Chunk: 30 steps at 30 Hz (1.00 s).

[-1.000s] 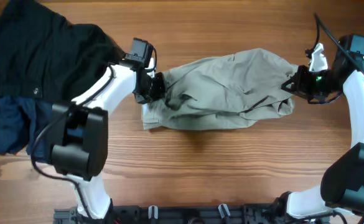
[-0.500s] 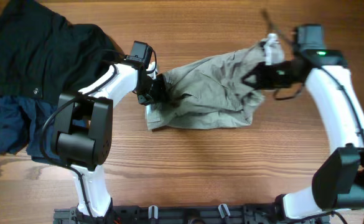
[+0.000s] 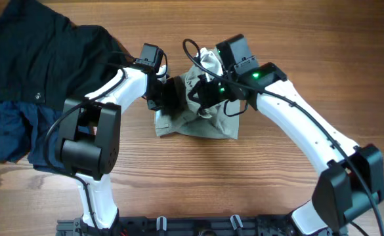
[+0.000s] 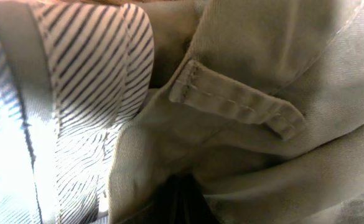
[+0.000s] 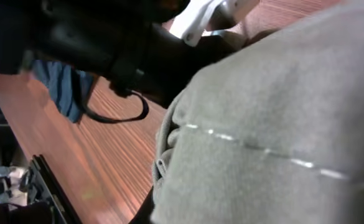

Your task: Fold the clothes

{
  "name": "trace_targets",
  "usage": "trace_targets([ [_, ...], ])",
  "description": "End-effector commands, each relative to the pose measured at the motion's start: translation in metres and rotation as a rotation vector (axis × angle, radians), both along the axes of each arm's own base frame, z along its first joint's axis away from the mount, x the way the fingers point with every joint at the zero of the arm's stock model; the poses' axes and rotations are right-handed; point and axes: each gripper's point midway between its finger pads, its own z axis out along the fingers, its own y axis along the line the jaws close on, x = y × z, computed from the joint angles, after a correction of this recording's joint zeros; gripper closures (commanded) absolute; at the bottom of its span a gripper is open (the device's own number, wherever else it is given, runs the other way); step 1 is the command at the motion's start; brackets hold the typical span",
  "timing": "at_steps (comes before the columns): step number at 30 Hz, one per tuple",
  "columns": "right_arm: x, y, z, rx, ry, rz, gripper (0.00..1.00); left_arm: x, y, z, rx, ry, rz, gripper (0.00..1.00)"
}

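The pale khaki garment (image 3: 201,126) lies bunched and doubled over in the middle of the table. My left gripper (image 3: 171,96) is shut on its left edge. My right gripper (image 3: 202,98) is shut on the garment's other end and holds it right beside the left gripper. In the left wrist view the khaki cloth (image 4: 256,56) fills the frame, with a belt loop (image 4: 234,102) and a striped inner lining (image 4: 76,93); the jaws are buried in cloth. In the right wrist view the khaki cloth (image 5: 281,143) with a stitched seam covers the jaws.
A black garment (image 3: 41,46) lies at the back left, over a navy blue garment (image 3: 8,134) at the left edge. The navy garment (image 5: 60,84) and my left arm (image 5: 107,37) show in the right wrist view. The wooden table (image 3: 277,190) lies bare to the right and front.
My right gripper has swept from the far right across to the left, carrying the garment's right end over onto its left half. The left gripper has stayed in place.
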Motion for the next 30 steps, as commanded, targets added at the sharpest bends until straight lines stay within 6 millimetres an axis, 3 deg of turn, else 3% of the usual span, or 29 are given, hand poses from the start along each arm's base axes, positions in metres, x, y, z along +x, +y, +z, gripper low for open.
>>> trace_targets([
  [1,0.0,0.017,0.0,0.036,0.025,0.004,0.83,-0.02,0.001,-0.034,0.058,0.088,-0.012,0.96],
  [2,-0.001,0.019,0.002,0.052,0.026,0.013,0.54,-0.02,0.001,-0.034,0.058,0.088,-0.012,0.96],
  [4,-0.001,0.021,0.01,0.089,0.021,0.027,0.41,-0.02,0.001,-0.034,0.058,0.088,-0.012,0.96],
  [7,0.003,0.017,0.04,0.165,0.001,0.015,0.39,-0.02,0.001,-0.034,0.058,0.088,-0.012,0.96],
  [11,0.007,0.003,0.103,0.264,-0.103,0.005,0.35,-0.02,0.001,-0.034,0.059,0.088,-0.012,0.96],
  [14,0.013,-0.021,0.134,0.3,-0.14,-0.084,0.36,-0.02,0.001,-0.034,0.059,0.088,-0.012,0.96],
  [17,0.035,-0.062,0.123,0.223,-0.133,-0.237,0.36,-0.021,0.001,-0.034,0.06,0.09,-0.013,0.96],
  [20,0.041,-0.076,0.097,0.16,-0.076,-0.265,0.39,-0.022,0.008,-0.026,0.067,0.083,-0.032,0.96],
  [24,0.042,-0.083,0.085,0.109,-0.07,-0.277,0.4,-0.013,0.063,0.013,0.192,0.027,0.055,0.96],
  [27,0.042,-0.083,0.084,0.103,-0.068,-0.28,0.41,-0.003,0.081,0.045,0.203,-0.059,0.08,0.96],
  [28,0.042,-0.085,0.082,0.096,-0.06,-0.288,0.41,0.001,0.086,0.062,0.207,-0.11,0.096,0.86],
  [29,0.041,-0.085,0.08,0.091,-0.05,-0.292,0.44,0.004,0.092,0.078,0.234,-0.166,0.094,0.66],
  [30,0.04,-0.085,0.076,0.085,-0.034,-0.293,0.46,0.007,0.097,0.091,0.258,-0.21,0.097,0.57],
])
